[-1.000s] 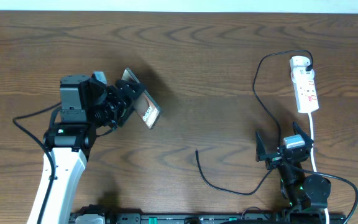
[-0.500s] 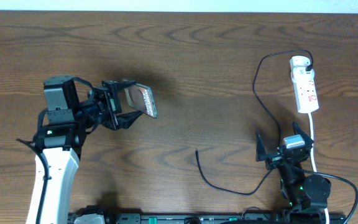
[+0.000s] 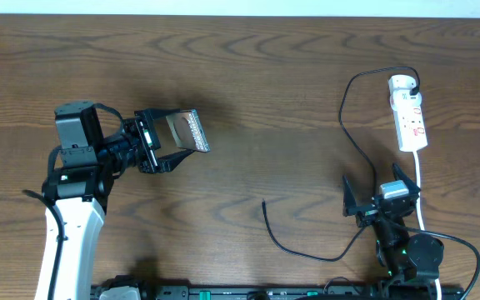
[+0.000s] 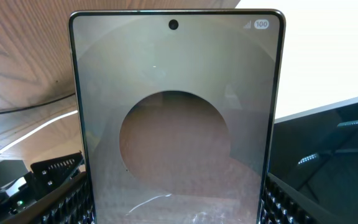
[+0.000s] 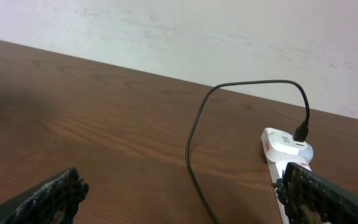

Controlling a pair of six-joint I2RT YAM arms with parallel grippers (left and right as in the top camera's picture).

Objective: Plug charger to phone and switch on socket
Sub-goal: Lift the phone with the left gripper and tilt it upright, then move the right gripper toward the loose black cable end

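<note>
Over the left half of the worktop (image 3: 248,75) the left tool (image 3: 169,138) pinches the phone (image 3: 192,132) by its lower part and holds it tilted, clear of the wood. A weak hold on so smooth a slab could let it swivel or drop, and its charging end seems to point into the tool, which would block the connector. The socket (image 3: 408,112) lies far right with the charger (image 3: 352,137) plugged into its end, and the right tool (image 3: 377,190) hangs spread and empty near the cable, whose small loose tip (image 3: 264,204) could skid away if nipped off-centre.
</note>
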